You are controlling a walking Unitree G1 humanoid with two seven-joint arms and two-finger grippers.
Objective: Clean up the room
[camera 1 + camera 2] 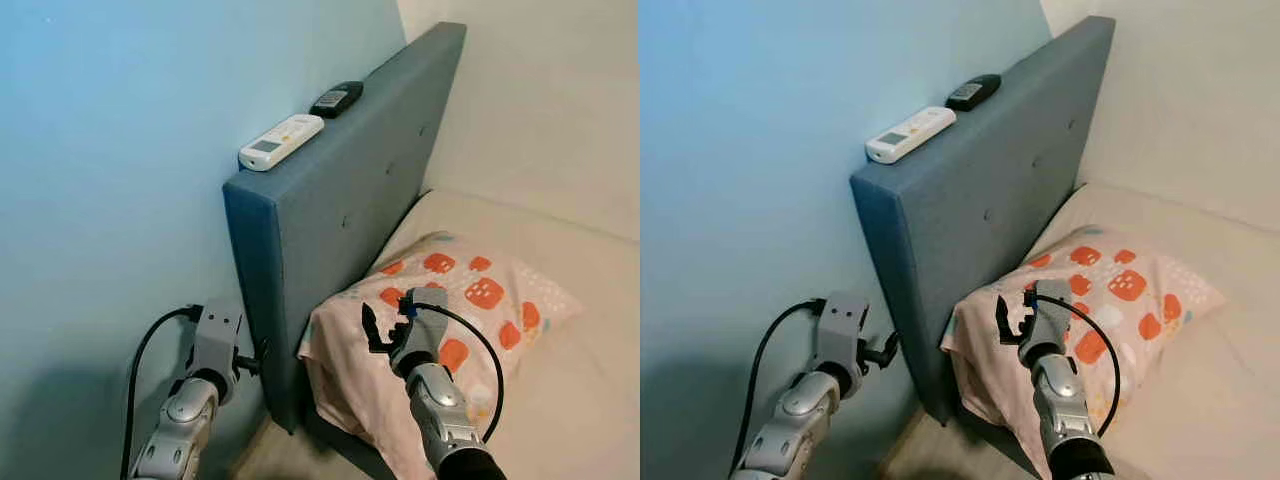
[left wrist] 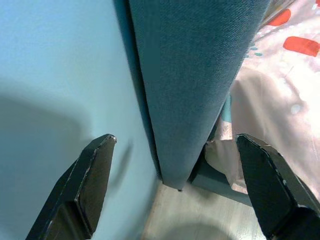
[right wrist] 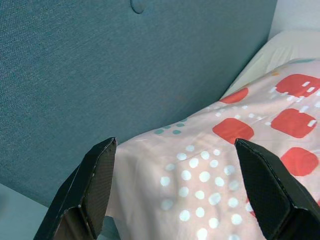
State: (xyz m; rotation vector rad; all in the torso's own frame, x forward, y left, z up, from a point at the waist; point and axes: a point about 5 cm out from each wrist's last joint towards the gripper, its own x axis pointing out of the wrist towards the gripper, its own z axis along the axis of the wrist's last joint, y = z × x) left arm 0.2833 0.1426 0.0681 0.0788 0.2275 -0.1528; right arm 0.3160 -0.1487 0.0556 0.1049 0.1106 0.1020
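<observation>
Setting: home bedroom. Bed with padded blue headboard (image 1: 340, 200) against blue wall (image 1: 110, 150). Patterned pillow (image 1: 450, 300) on mattress (image 1: 590, 380).

No legible text, labels, brands or numbers. White remote (image 1: 281, 142) on the headboard (image 1: 340, 200) top has a small display, characters too small to read. Black remote (image 1: 336, 98) beside it: markings not resolvable.

Blue upholstered headboard (image 1: 330, 210) stands against the blue wall, and on its top edge lie a white remote control (image 1: 281, 142) and, just beyond it, a black remote control (image 1: 336, 98). On the bed (image 1: 590, 330), a pink pillow (image 1: 470, 300) with red patches leans against the headboard.
</observation>
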